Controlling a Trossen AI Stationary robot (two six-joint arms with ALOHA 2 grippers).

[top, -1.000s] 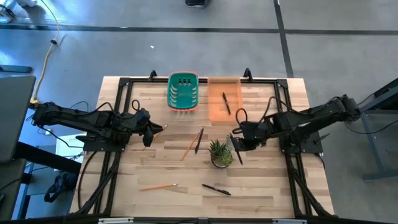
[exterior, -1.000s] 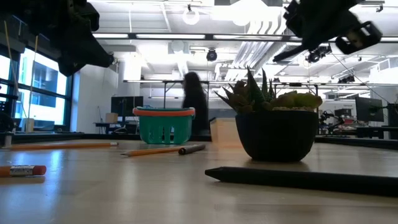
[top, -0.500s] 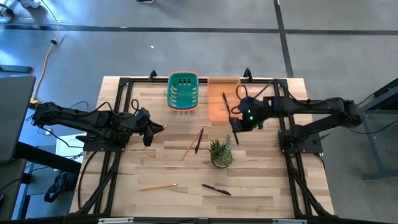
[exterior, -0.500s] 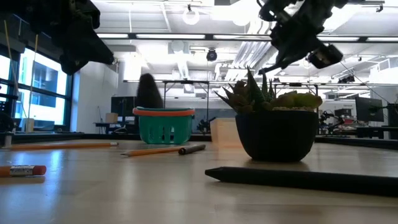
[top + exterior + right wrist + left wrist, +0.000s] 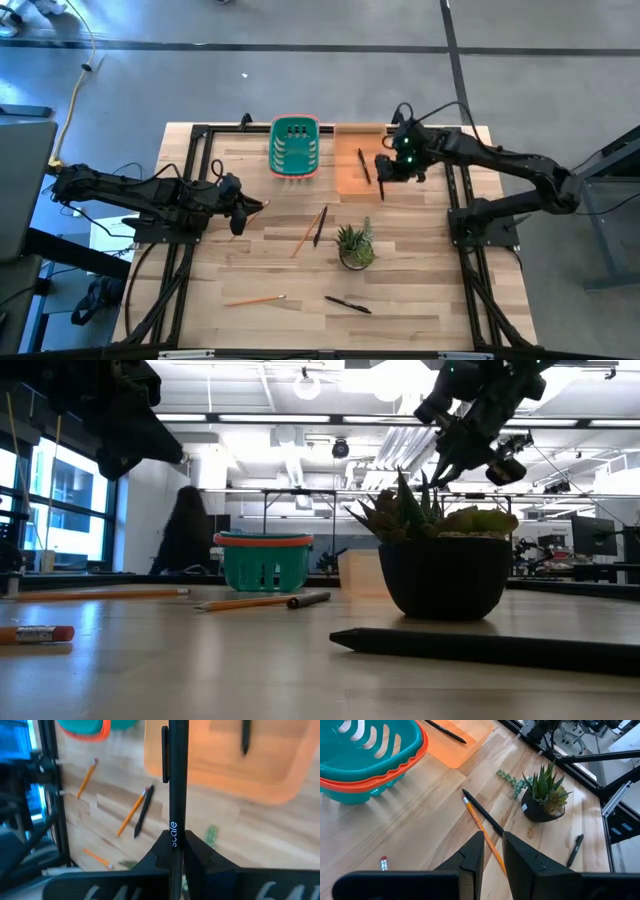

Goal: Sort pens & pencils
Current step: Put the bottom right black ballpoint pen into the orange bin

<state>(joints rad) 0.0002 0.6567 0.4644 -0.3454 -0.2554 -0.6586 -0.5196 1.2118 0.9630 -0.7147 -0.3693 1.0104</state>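
Observation:
My right gripper (image 5: 384, 172) hangs over the right edge of the orange tray (image 5: 350, 175), shut on a black pen (image 5: 176, 780). Another pen (image 5: 364, 165) lies in that tray. On the table lie a pen (image 5: 320, 225) beside a pencil (image 5: 305, 232), a second pen (image 5: 347, 304) and a second pencil (image 5: 255, 299) near the front. A third pencil's end (image 5: 260, 204) peeks out under my left gripper (image 5: 242, 213). My left gripper (image 5: 492, 840) waits above the table's left, its fingers a little apart with nothing between them. My right gripper pinches the pen's barrel by its lettering (image 5: 173, 827) between its two fingers. The pen runs across the fingers' line, its clip end (image 5: 165, 755) rising toward the wrist camera. The fingers slant down from the table's right side. The pen is lifted clear above the tray.
A teal basket (image 5: 295, 148) with an orange rim stands left of the tray at the far edge. A potted plant (image 5: 355, 247) sits mid-table, right of the pen and pencil pair. Black frame rails (image 5: 455, 190) run along the table's sides. A person (image 5: 185, 535) is beyond the table.
My right gripper has swung with the pen from beside the plant toward the table's far edge, to above the orange tray's right edge, rolling somewhat on the way. It has stayed shut on the pen, which stays clear of the table.

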